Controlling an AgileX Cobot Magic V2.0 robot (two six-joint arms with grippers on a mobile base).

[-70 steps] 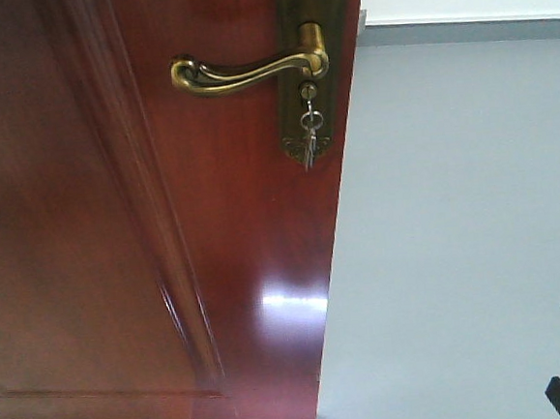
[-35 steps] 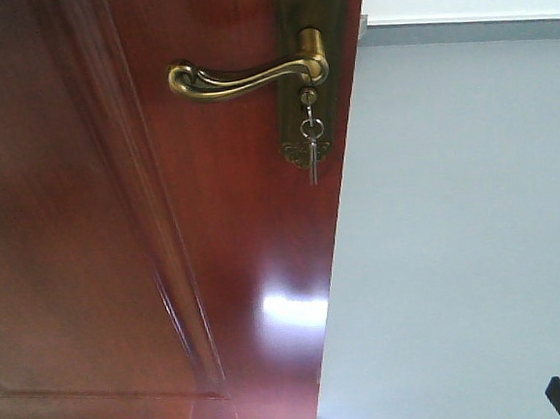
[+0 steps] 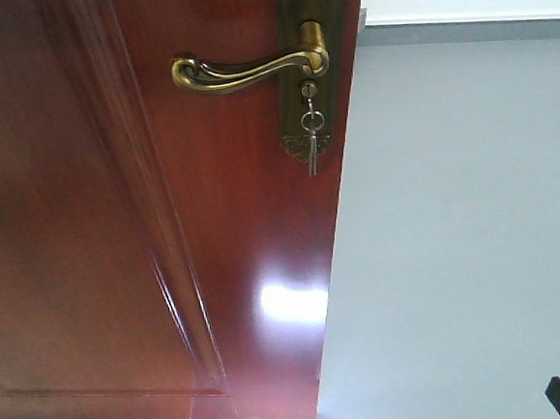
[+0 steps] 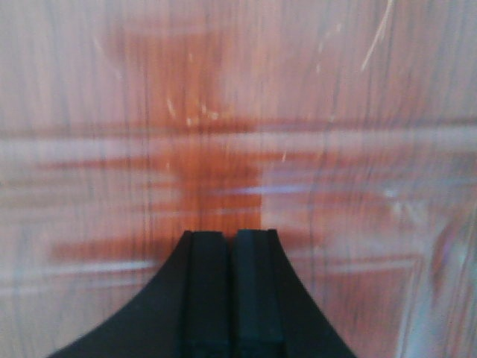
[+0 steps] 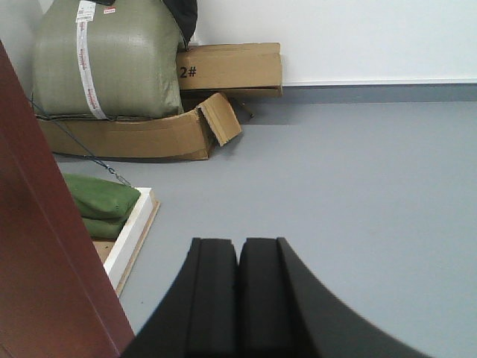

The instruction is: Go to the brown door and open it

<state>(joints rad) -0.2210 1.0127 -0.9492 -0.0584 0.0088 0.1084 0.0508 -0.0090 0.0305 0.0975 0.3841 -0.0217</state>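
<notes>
The brown door (image 4: 223, 134) is being faced squarely by the left gripper (image 4: 231, 239), pads pressed together and empty, seemingly for pushing it. The right gripper (image 5: 238, 246), likewise closed and empty, is being held beyond the door's edge.

The front-facing view looks down from close up at the brown door (image 3: 165, 228), its free edge to the right and grey floor (image 3: 457, 234) beyond. The left wrist view looks along the left gripper (image 4: 229, 250) straight at the door's wood, very near and blurred. The right wrist view looks past the right gripper (image 5: 238, 257) across open floor, the door's edge left of the fingers. All three share the door.
</notes>
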